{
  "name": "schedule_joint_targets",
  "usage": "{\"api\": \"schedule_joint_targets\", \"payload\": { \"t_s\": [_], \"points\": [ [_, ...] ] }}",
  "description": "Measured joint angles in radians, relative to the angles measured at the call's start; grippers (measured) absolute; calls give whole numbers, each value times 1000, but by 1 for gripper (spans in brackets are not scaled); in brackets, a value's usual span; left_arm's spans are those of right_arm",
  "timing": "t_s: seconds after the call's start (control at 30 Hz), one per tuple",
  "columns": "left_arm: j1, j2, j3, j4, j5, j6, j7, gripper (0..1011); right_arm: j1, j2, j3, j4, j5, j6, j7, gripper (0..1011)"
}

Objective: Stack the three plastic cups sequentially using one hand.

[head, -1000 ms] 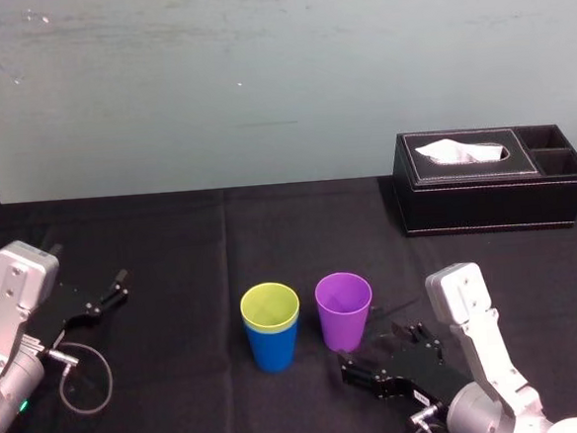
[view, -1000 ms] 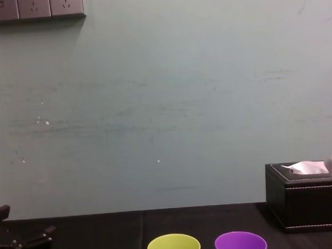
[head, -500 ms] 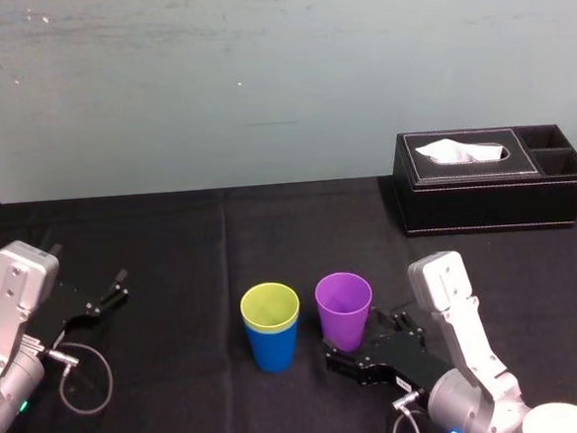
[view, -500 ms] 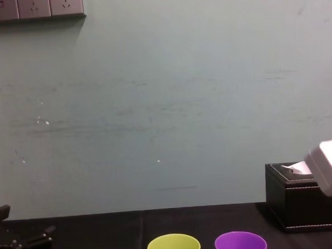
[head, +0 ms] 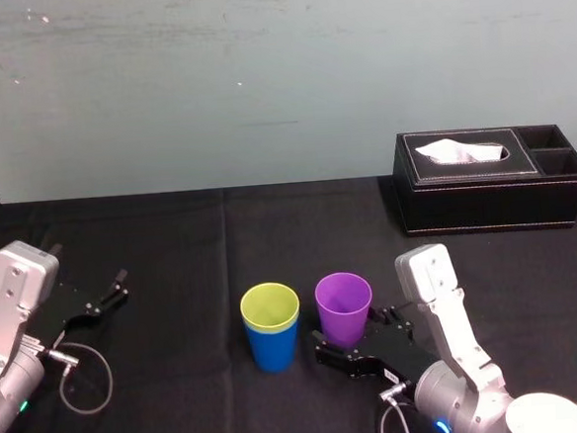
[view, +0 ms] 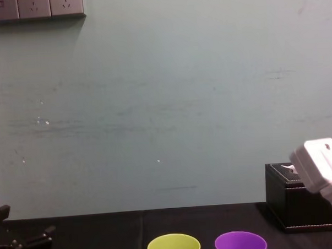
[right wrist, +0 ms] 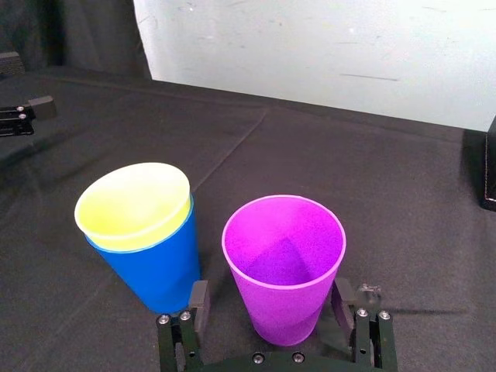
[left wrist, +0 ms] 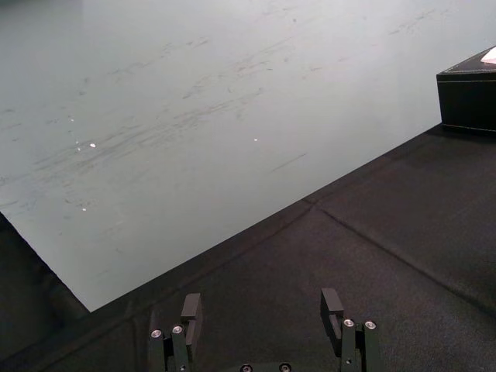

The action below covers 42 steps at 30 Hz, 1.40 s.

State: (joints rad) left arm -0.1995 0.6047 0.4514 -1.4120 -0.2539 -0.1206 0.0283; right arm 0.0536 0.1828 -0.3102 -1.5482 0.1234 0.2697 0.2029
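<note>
The yellow-green cup (head: 270, 305) sits nested inside the blue cup (head: 273, 347) at the table's middle. Just to the right of this pair, the purple cup (head: 344, 309) stands upright on its own. My right gripper (head: 349, 338) is low at the purple cup's base, open. In the right wrist view its fingers (right wrist: 198, 301) flank the purple cup (right wrist: 284, 263) without closing on it, and the yellow-green cup (right wrist: 133, 203) in the blue cup (right wrist: 156, 270) stands beside. My left gripper (head: 108, 294) rests open at the far left, and its fingers (left wrist: 190, 308) have nothing between them.
A black tissue box (head: 490, 192) stands at the back right, well behind the cups. A loose cable loop (head: 82, 380) lies by the left arm. The black tablecloth (head: 172, 244) is bare around the cups. A pale wall rises behind the table.
My right arm has slid left and forward toward the purple cup, so its open fingers now stand on either side of the cup. The cups and the left arm have not moved.
</note>
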Motion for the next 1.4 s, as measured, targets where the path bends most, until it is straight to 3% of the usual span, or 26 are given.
{"api": "schedule_joint_targets", "payload": {
  "t_s": [0.8,1.4],
  "points": [
    [0,0,0,0,0,0,0,1000,24,-29,1,30,-29,3,2,1003],
    [0,0,0,0,0,0,0,1000,19,-47,24,37,-44,-1,-14,1002]
  ]
}}
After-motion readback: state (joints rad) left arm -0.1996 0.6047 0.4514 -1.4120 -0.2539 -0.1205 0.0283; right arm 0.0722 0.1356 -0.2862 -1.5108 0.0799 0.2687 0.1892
